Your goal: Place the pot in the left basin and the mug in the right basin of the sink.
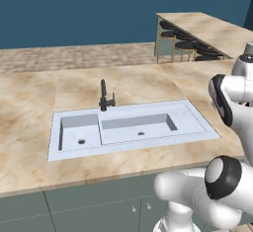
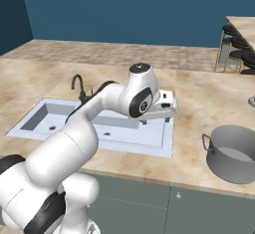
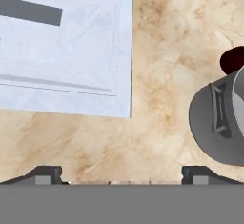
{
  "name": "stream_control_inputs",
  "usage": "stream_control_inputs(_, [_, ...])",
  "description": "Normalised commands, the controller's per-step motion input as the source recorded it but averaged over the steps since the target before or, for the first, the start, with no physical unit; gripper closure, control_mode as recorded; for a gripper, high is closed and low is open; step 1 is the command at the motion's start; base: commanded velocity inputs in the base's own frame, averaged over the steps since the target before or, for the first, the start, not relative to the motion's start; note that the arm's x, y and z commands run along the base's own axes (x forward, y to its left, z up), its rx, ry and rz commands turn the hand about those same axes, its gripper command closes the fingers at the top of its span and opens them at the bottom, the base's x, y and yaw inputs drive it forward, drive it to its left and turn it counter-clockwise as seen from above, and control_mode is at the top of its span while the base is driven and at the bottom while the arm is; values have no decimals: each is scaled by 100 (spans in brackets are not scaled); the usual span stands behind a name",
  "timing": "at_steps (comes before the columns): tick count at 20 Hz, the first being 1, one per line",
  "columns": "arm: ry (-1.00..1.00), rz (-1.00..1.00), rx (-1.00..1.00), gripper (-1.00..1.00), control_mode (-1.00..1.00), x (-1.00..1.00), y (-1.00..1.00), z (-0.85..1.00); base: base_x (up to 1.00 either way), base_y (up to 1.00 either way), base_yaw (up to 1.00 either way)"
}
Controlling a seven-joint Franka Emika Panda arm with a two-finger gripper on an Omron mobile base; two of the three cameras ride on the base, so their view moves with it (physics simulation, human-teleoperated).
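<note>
Hovering over beige marble counter, the gripper stands spread, empty, beside the large grey metal pot.

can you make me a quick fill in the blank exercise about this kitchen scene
1. The pot stands on the ____, not in the sink.
2. The faucet by the sink is coloured ____.
3. In the hand view, the mug is dark ____.
4. Both basins hold ____ objects.

Missing words: counter; black; red; no
</note>
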Motion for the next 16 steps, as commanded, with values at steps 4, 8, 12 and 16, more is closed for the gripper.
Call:
stream_control_inputs(4, [0, 0, -7, -100, -100, 0, -32, 0, 0, 0, 0])
stream_control_inputs(8, [0, 0, -8, -100, -100, 0, -37, 0, 0, 0, 0])
stream_control_inputs(12, [0, 0, -7, -100, -100, 0, -40, -5, 0, 0, 0])
stream_control_inputs(16, [0, 0, -7, -100, -100, 0, -38, -10, 0, 0, 0])
